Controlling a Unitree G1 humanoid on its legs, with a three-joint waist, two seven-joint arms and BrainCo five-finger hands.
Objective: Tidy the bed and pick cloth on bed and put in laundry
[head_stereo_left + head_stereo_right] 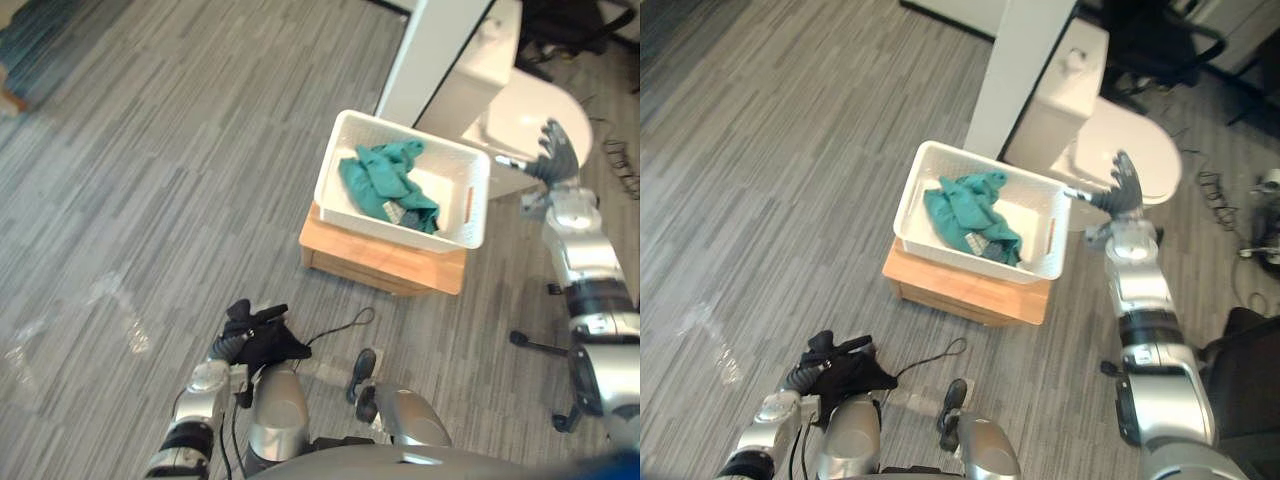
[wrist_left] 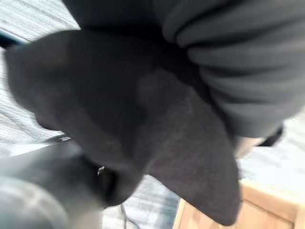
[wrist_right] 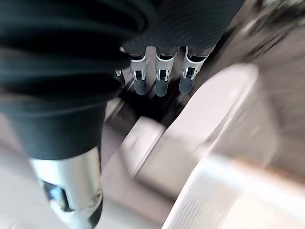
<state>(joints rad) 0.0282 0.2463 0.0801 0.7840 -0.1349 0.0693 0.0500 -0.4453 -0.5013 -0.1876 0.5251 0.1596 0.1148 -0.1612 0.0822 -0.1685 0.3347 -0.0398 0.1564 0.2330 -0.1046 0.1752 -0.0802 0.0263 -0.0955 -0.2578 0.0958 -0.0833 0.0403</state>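
Observation:
A white laundry basket (image 1: 470,205) stands on a low wooden box (image 1: 380,262), and a teal cloth (image 1: 385,180) lies crumpled inside it. My left hand (image 1: 238,325) is low, near my body and short of the box, with its fingers curled on a black cloth (image 1: 272,346). In the left wrist view that black cloth (image 2: 143,124) hangs right in front of the ribbed cover. My right hand (image 1: 1124,186) is raised just right of the basket's rim, fingers (image 3: 159,81) straight, holding nothing.
A white upright panel (image 1: 430,55) and a white rounded piece of furniture (image 1: 530,115) stand right behind the basket. A black office chair (image 1: 1160,45) is at the back right, and a chair base (image 1: 545,350) is by my right arm. Grey plank floor stretches to the left.

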